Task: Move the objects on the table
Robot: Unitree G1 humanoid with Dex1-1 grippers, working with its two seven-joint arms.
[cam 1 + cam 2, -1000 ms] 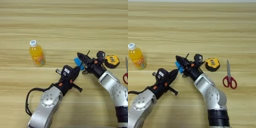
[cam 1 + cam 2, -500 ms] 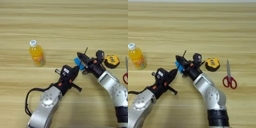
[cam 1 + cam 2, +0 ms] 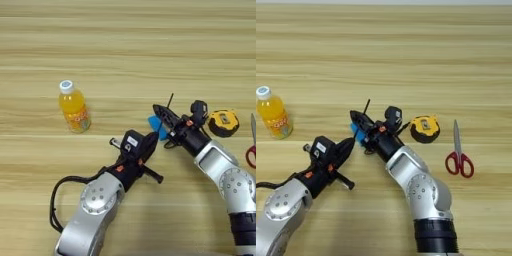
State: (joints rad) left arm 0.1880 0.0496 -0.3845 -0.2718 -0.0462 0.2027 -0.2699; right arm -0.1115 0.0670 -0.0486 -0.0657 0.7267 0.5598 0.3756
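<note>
The right gripper (image 3: 161, 116) reaches in from the lower right toward the middle of the table (image 3: 125, 45), its black fingers (image 3: 357, 119) lying over the blue block (image 3: 156, 127). The block peeks out on the left side of them, but I cannot tell whether the fingers are clamped on it or only resting above it. A thin black rod sticks up at an angle from that gripper.

The left gripper (image 3: 348, 146) comes up from the lower left, its tip just beside the block's near edge and pointing at it. Its fingers look drawn together to a point, with the thin black rod's lower end between them.

The bottle (image 3: 73, 106) stands upright on the left, well apart from both arms. The tape measure (image 3: 424, 128) lies right of the right gripper, close by its wrist. The scissors (image 3: 458, 151) lie farther right, blades pointing away, red handles nearest me.
</note>
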